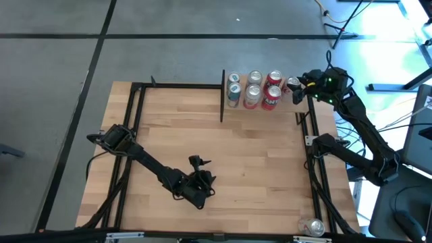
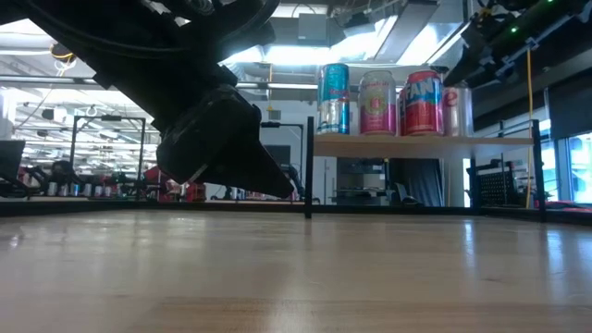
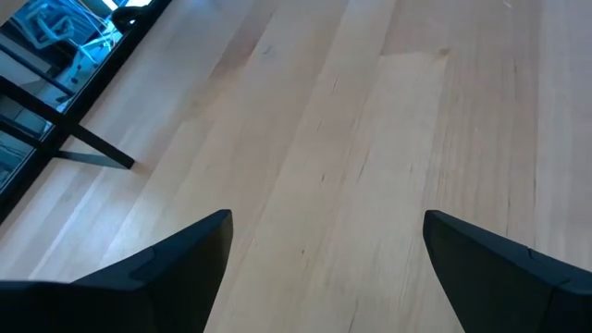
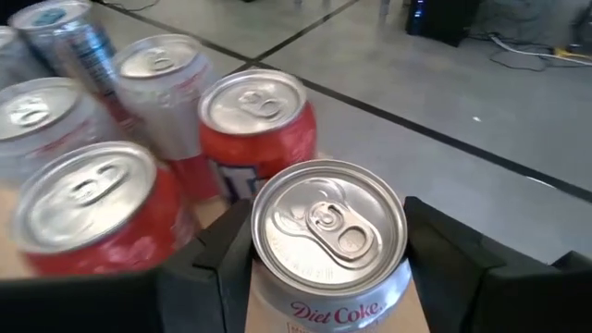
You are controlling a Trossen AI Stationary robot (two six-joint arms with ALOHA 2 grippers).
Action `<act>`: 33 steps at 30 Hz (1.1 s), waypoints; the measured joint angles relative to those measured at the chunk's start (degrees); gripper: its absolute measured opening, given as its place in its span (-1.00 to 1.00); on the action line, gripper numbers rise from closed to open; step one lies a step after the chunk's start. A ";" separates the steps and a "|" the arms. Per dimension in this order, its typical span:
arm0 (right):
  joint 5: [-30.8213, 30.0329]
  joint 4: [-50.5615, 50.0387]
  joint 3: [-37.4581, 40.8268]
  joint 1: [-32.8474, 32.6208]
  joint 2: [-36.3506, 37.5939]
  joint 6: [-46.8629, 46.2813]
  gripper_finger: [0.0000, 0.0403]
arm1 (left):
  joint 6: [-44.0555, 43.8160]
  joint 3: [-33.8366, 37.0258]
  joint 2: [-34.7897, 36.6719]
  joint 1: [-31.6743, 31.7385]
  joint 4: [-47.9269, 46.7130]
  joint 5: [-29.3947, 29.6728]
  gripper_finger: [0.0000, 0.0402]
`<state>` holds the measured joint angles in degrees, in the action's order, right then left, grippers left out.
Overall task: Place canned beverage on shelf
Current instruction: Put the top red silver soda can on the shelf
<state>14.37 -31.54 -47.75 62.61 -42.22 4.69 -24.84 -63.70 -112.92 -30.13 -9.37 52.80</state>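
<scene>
item: diet coke can (image 4: 328, 242), upright between right gripper (image 4: 324, 264) fingers, apparently pinched, at shelf (image 2: 421, 142) edge beside six cans; left gripper (image 3: 324, 268) spread, idle; risk: nudging neighbours over on release

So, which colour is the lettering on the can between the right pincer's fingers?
Red "Diet Coke" script on the silver aluminium can, best shown in the right wrist view.
</scene>
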 joint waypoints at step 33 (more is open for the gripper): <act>13.53 -13.85 -0.06 0.00 16.06 1.59 0.02 | -0.04 0.00 0.00 0.00 0.00 0.02 0.74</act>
<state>27.89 -45.39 -47.81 62.61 -26.16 6.27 -24.88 -63.70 -112.92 -30.13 -9.37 52.82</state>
